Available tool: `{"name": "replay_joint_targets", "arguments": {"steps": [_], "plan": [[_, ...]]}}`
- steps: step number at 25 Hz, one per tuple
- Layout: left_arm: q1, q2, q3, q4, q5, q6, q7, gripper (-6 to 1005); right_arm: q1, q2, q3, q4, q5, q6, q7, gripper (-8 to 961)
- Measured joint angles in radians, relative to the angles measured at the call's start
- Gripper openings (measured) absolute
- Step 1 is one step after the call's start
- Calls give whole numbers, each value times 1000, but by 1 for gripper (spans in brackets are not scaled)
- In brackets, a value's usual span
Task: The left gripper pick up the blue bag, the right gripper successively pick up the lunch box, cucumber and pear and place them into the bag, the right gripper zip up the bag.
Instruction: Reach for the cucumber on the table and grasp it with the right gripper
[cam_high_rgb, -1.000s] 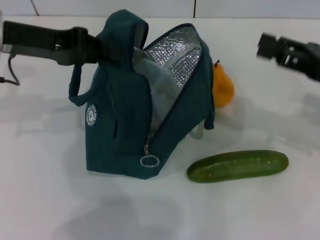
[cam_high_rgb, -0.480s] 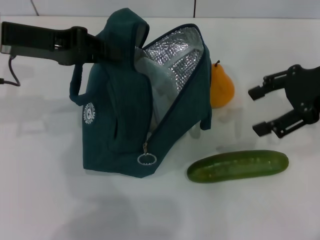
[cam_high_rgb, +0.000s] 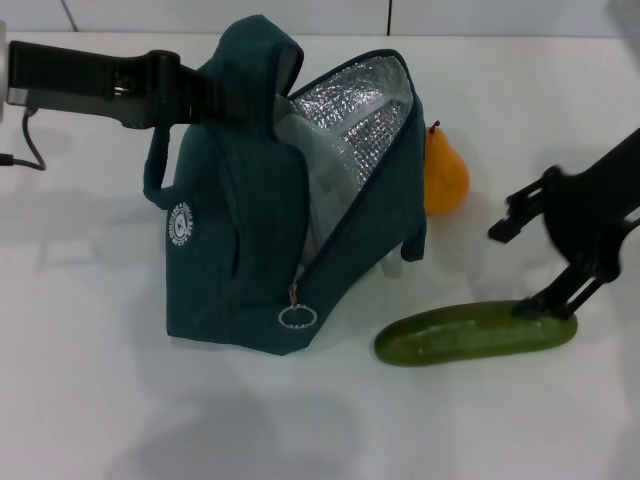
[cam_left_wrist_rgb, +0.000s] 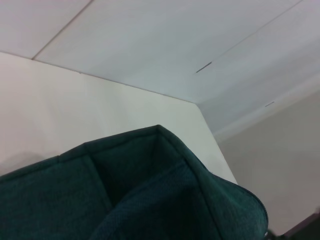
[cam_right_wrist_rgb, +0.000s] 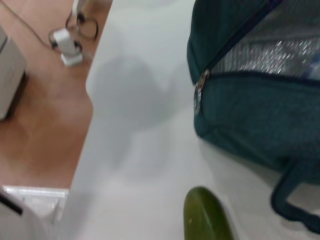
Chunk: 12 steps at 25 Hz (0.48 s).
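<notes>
The blue bag (cam_high_rgb: 250, 230) stands mid-table, its mouth open toward the right and the silver lining showing. My left gripper (cam_high_rgb: 215, 95) reaches in from the left and is shut on the bag's top edge, holding it up. A pale, clear plastic shape (cam_high_rgb: 305, 180) inside the mouth looks like the lunch box. The pear (cam_high_rgb: 443, 172) stands just behind the bag's right side. In front lies the cucumber (cam_high_rgb: 475, 335) (cam_right_wrist_rgb: 207, 217). My right gripper (cam_high_rgb: 512, 270) is open above the cucumber's right end, its lower finger not yet touching it. The left wrist view shows bag fabric (cam_left_wrist_rgb: 150, 200), with the table and wall beyond.
The zipper's ring pull (cam_high_rgb: 297, 317) (cam_right_wrist_rgb: 200, 92) hangs at the bag's front corner. A loop handle (cam_high_rgb: 155, 175) droops on the bag's left. The white table (cam_high_rgb: 100, 400) ends at an edge (cam_right_wrist_rgb: 87, 150) with floor and cables (cam_right_wrist_rgb: 70, 40) beyond.
My right gripper has come down from the back right, open, to above the cucumber's right end. The bag and left gripper have barely shifted.
</notes>
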Motion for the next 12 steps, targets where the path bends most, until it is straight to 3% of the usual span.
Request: {"name": "replay_joint_targets", "arguments": {"steps": [4,6,12], "plan": [[0,-1,0,1,0,0,0,49,2,70,-35,0,-117,48,-10,876],[-3,0,0,1,0,-1,-1,49,-7,82,-100,7,-135,96,-7,876],[-4,3,1,1,0,-1,-2,50,-25,84,-153,13,-124,146,-3,875]]}}
